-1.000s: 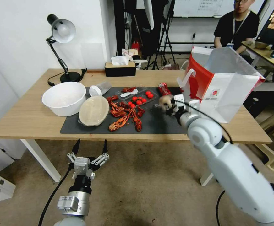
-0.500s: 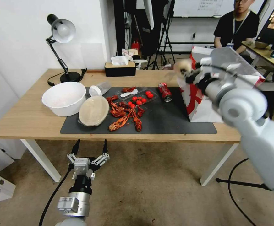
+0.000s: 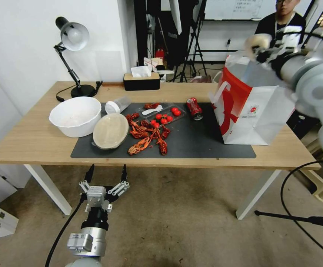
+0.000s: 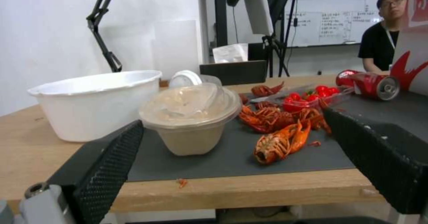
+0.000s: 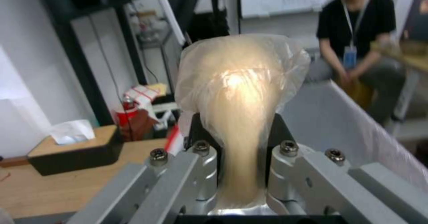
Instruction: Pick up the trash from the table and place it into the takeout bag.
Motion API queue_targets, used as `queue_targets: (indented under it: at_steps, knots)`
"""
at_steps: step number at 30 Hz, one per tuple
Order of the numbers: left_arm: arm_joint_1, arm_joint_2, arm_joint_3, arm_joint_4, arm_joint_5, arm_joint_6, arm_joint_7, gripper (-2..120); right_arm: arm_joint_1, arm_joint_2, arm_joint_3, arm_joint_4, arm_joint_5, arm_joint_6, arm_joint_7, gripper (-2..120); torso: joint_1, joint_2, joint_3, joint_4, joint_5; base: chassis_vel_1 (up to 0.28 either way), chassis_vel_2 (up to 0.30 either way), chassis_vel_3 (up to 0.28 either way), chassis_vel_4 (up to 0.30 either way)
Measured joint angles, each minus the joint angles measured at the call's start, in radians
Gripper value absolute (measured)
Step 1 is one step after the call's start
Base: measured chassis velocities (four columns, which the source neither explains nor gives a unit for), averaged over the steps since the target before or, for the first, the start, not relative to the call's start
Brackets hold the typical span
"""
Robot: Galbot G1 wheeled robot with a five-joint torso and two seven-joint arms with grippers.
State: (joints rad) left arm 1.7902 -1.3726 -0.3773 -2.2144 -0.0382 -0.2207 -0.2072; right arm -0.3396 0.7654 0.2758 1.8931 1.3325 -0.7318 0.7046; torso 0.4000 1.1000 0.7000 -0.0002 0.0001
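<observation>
One beige wad (image 3: 258, 40) is pinched in your right gripper (image 3: 262, 46), raised above the takeout bag (image 3: 256, 107) mouth; your left gripper (image 3: 106, 174) idles in front of the table (image 3: 32, 142), fingers spread wide.

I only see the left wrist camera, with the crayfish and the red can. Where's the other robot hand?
Observer: The right gripper is high up, above the open top of the takeout bag.
Operator: Is it holding something?
Observer: Yes, it is shut on the beige wad.
Operator: And where's my hand?
Observer: The left gripper hangs open in front of the table.
</observation>
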Motion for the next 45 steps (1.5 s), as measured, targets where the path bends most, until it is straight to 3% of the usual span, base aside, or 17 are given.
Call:
queue_targets:
  at_steps: [12,13,18,24,26,27,33,36,45]
  knots:
    - [0.005,-0.001,0.004,-0.003,-0.004,-0.002,0.001,100,-0.002,-0.003,-0.019,-0.063,0.075,-0.001,0.08,10,0.0,0.0,0.0,0.0001,0.0001,0.0,0.0,0.0,0.0]
    - [0.005,0.001,0.003,-0.009,-0.006,-0.002,0.003,100,-0.005,0.0,-0.021,-0.065,0.087,-0.001,0.107,20,0.0,0.0,0.0,0.0001,-0.0001,0.0,0.0,0.0,0.0]
    - [0.005,0.003,0.003,-0.014,-0.008,-0.002,0.004,100,-0.017,0.005,-0.022,-0.062,0.107,-0.001,0.14,37,0.0,0.0,0.0,0.0002,-0.0001,0.0,0.0,0.0,0.0]
    - [0.007,0.003,0.003,-0.017,-0.008,-0.002,0.004,100,-0.023,0.006,-0.023,-0.061,0.122,-0.001,0.157,51,0.0,0.0,0.0,0.0001,-0.0001,0.0,0.0,0.0,0.0]
    - [0.008,0.003,0.003,-0.019,-0.008,-0.002,0.004,100,-0.028,0.004,-0.023,-0.06,0.137,-0.001,0.168,65,0.0,0.0,0.0,0.0001,-0.0001,0.0,0.0,0.0,0.0]
    - [0.008,0.003,0.003,-0.019,-0.008,-0.002,0.004,100,-0.028,0.004,-0.023,-0.06,0.137,-0.001,0.168,65,0.0,0.0,0.0,0.0001,-0.0001,0.0,0.0,0.0,0.0]
    - [0.013,0.001,0.003,-0.028,-0.007,-0.002,0.005,100,-0.033,0.001,-0.019,-0.054,0.144,-0.001,0.176,92,0.0,0.0,0.0,0.0002,-0.0001,0.0,0.0,0.0,0.0]
    - [0.014,0.0,0.003,-0.029,-0.005,-0.002,0.005,100,-0.033,-0.001,-0.019,-0.052,0.145,0.0,0.177,99,0.0,0.0,0.0,0.0002,-0.0001,0.0,0.0,0.0,0.0]
    - [0.014,0.001,0.001,-0.033,-0.005,-0.002,0.005,100,-0.038,0.0,-0.019,-0.05,0.145,0.0,0.173,100,0.0,0.0,0.0,0.0002,-0.0001,0.0,0.0,0.0,0.0]
